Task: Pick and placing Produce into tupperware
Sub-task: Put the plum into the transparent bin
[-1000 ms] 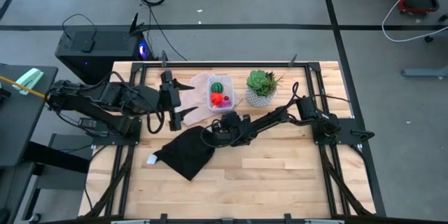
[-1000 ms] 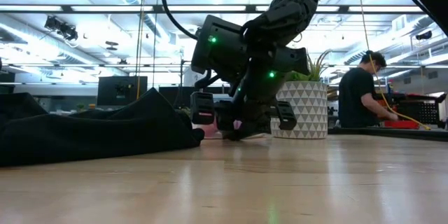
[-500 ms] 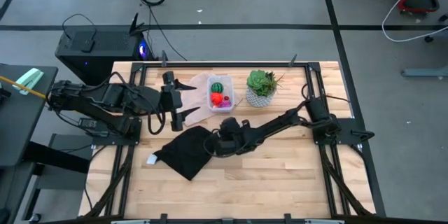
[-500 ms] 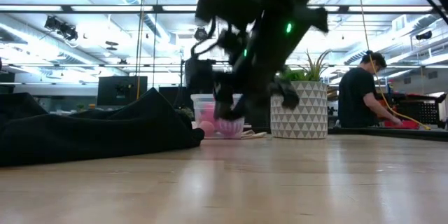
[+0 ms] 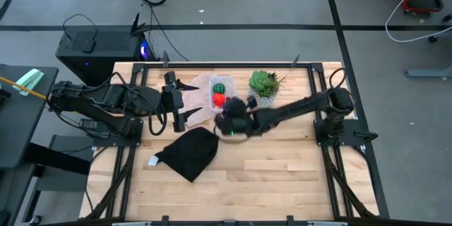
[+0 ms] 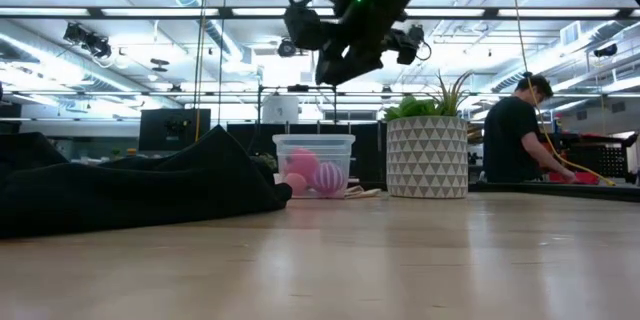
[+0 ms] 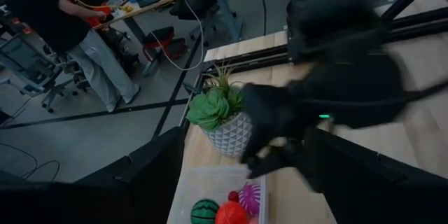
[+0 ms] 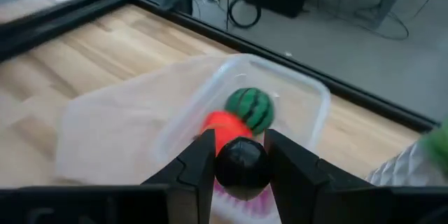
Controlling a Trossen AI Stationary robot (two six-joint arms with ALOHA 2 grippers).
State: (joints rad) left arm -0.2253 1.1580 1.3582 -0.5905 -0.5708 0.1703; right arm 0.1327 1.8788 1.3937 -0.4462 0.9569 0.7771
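Note:
The clear tupperware stands on a pale sheet at the table's far middle. In it lie a green striped ball, a red-orange piece and a pink-purple piece. My right gripper hangs high over the tub's near side, shut on a small dark round piece of produce. My left gripper waits open to the left of the tub, above the sheet, with nothing between its fingers. My right gripper pinches the dark round piece by its two sides between both fingers. The fingers slant down from the table's right side. The piece is lifted clear, high above the tub's produce.
A green succulent in a white patterned pot stands just right of the tub. A crumpled black cloth lies left of the table's middle, with a small white tag beside it. Bare wood lies on the near half. A person works beyond the table.
My right gripper has risen from the table top beside the black cloth to high above the tub's near side, moving a little toward the far edge and rolling at the wrist. Its fingers have stayed shut alike. The tub, hidden behind it in the low view before, now shows.

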